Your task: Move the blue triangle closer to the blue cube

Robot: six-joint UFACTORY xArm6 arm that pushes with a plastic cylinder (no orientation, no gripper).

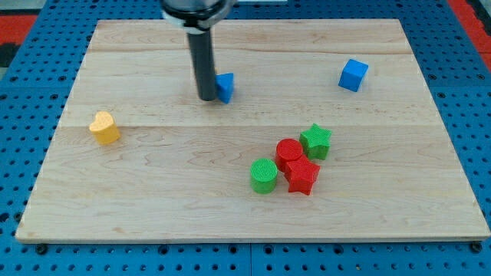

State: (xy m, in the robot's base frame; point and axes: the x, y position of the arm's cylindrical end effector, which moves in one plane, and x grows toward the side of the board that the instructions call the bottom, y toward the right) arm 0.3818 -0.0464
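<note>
Pushing: small blue plastic triangle block (225,87) toward the view's right, target the blue plastic cube (353,75).
Tip: dark rod's lower end, my tip (207,97), just at the triangle's left flank, touching or near enough; contact itself not resolvable.
Claw: none fitted, bare rod only, so no wide/narrow state to report.
Triangle: upper middle of the pale wooden counter (153,207), well apart from the cube.
Cube: upper right, slightly higher in the view than the triangle.
Line: push rightward, biased a touch toward the view's top; lane between looks free.
Contact: keep tip centred on the triangle's flank, else likely spin-off and slip past.
Stop: short of the cube, avoid shunting it toward the edge.
Bystanders: yellow block (104,127) far left; green cylinder (264,175), red cylinder (289,152), red star-like block (302,175), green star (315,141) clustered lower right, off the path.
</note>
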